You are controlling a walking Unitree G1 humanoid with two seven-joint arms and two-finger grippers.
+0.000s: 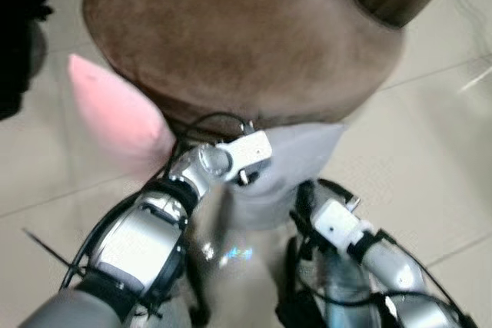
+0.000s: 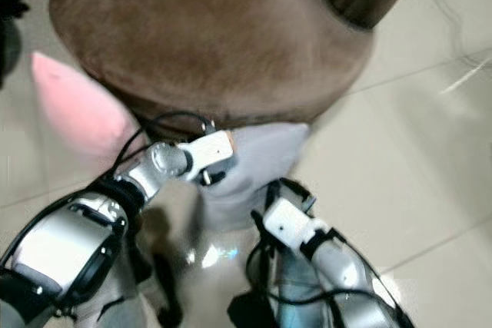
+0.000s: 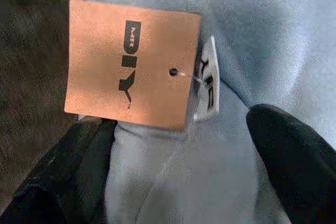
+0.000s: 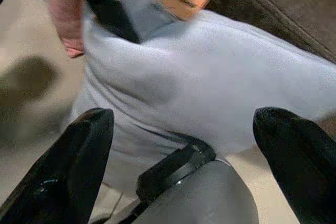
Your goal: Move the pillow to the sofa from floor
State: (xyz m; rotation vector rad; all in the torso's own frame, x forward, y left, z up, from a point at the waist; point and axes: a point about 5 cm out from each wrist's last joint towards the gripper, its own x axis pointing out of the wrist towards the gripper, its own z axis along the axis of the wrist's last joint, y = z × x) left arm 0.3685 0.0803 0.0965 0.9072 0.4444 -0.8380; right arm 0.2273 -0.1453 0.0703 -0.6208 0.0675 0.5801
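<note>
**Two pillows beside one brown sofa**

Two pillows appear: a grey pillow (image 1: 296, 163) at frame centre and a pink pillow (image 1: 115, 109) at left, both against the base of one brown sofa (image 1: 238, 36). The left gripper (image 3: 184, 182) reaches from lower left, its fingers (image 3: 294, 161) closed on a fold of the grey pillow beside an orange tag (image 3: 131, 61). The right gripper (image 4: 184, 150) reaches forward from lower right, spread wide just short of the grey pillow's near edge.
</note>
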